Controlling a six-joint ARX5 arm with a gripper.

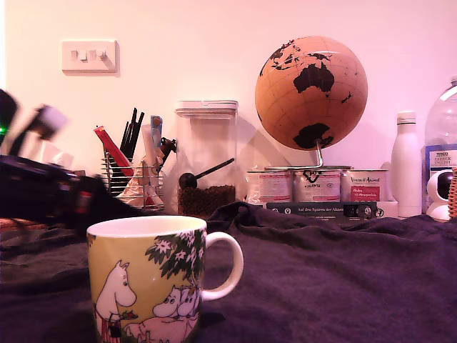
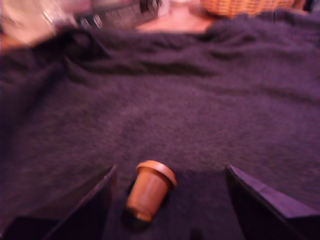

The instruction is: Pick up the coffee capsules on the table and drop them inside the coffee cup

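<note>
— What's nearest?
— The coffee cup (image 1: 146, 282), standing on the wrinkled dark cloth of the tabletop (image 1: 335, 279). An orange capsule (image 2: 150, 189) lies tilted between the tool's (image 2: 170, 200) spread jaws.
— And behind?
— A bean canister (image 1: 206, 157), a cork globe (image 1: 311, 93), tins, a bottle labelled "TESCO" (image 1: 441, 143), a pale wall.

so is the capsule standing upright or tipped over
Tipped over. In the wrist view the brown capsule lies on its side on the dark cloth table, between the open end effector fingers, apparently not yet touched.
</note>
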